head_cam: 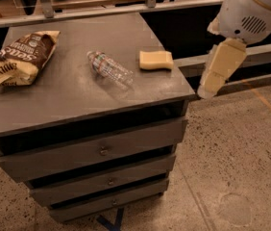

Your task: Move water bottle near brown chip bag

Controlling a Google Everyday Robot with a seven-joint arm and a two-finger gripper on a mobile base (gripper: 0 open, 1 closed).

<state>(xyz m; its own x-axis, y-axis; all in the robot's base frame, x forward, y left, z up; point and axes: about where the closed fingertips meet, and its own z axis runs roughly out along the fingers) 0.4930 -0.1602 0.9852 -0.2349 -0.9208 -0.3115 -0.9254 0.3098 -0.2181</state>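
Note:
The water bottle (109,70) lies on its side near the middle of the grey cabinet top (78,102), its cap pointing to the far left. The brown chip bag (20,57) lies flat at the far left of the top, well apart from the bottle. My gripper itself is in the camera view. My arm shows at the upper right: a white round joint (253,11) and the cream open gripper hanging just off the cabinet's right edge, above the floor.
A yellow sponge (155,59) lies on the cabinet top right of the bottle, near the right edge. The cabinet has three drawers (102,150) in front. A rail and shelving run behind it. Speckled floor (241,167) lies to the right.

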